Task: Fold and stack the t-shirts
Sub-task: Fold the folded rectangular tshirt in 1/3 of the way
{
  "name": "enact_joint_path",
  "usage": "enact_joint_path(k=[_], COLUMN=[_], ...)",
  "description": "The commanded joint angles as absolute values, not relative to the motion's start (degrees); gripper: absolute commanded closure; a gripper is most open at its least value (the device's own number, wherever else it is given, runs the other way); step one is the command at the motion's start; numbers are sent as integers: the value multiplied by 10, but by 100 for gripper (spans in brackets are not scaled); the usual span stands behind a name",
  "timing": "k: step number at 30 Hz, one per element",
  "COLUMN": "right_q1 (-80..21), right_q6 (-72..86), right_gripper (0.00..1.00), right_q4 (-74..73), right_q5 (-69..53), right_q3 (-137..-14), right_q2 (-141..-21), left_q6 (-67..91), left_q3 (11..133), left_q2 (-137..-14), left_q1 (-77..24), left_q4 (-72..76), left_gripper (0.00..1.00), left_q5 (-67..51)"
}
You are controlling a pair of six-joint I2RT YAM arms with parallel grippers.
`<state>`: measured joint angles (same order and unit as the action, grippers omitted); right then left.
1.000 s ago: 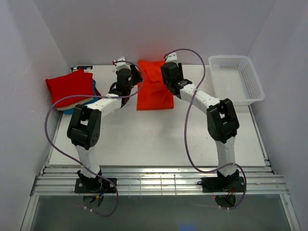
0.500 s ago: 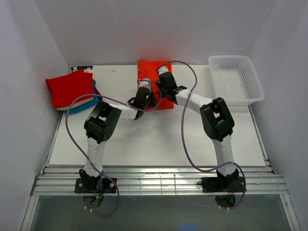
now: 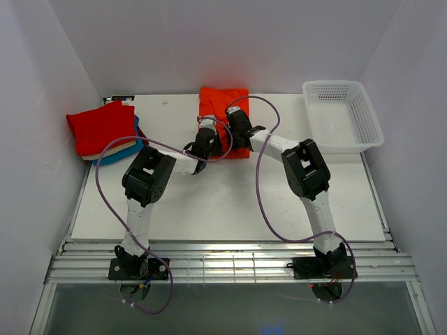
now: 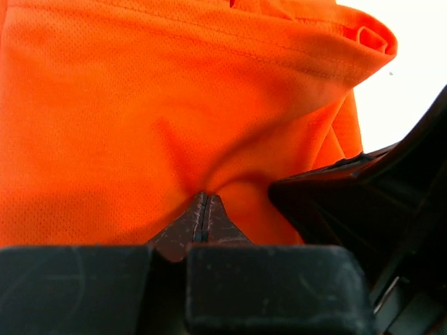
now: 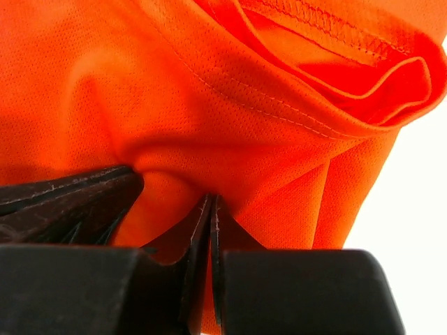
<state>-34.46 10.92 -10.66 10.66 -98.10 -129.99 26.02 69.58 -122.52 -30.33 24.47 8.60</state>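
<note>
A bright orange t-shirt [image 3: 222,101] lies folded lengthwise at the back centre of the table. Both grippers are low over its near half, side by side. My left gripper [image 3: 209,134] [image 4: 201,202] is shut on a small pinch of the orange cloth [image 4: 174,105]. Just to its right, my right gripper [image 3: 235,127] [image 5: 211,204] is also shut on a pinch of the orange fabric [image 5: 174,91]. At the left edge sits a stack of folded t-shirts, a red one [image 3: 101,125] on top of a cream one and a teal-blue one [image 3: 135,132].
A white mesh basket [image 3: 342,115] stands at the back right corner. White walls close in the table [image 3: 223,202] on the left, right and back. Purple cables loop from both arms over the middle of the table.
Both grippers came from the orange shirt's far end towards its near half, drew close together and closed on the cloth. The stack and the basket have not moved.
</note>
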Motion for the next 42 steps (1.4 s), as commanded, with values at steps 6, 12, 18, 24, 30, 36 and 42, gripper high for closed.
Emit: enact_joint_path(k=[6, 12, 18, 24, 30, 36, 42], right_q1=[-343, -354, -387, -467, -576, -681, -748], right_q6=[141, 159, 198, 251, 348, 446, 498], right_gripper=[92, 92, 92, 92, 92, 92, 92], right_q4=[-149, -152, -120, -112, -145, -203, -282], right_q5=[91, 84, 112, 174, 236, 300, 346], right_q3=[-905, -835, -698, -570, -501, -482, -526], right_q2=[-1285, -1263, -1182, -1101, -1037, -991, -965], left_q6=[288, 297, 320, 348, 385, 420, 425], left_q3=[594, 526, 428, 317, 206, 161, 161], left_q2=[-1168, -1131, -1077, -1012, -911, -826, -779], left_q1=[-310, -339, -391, -457, -523, -586, -622], left_q4=[264, 272, 286, 290, 281, 223, 172], left_gripper=[100, 100, 100, 100, 100, 100, 100], left_q5=[81, 92, 130, 173, 217, 268, 298])
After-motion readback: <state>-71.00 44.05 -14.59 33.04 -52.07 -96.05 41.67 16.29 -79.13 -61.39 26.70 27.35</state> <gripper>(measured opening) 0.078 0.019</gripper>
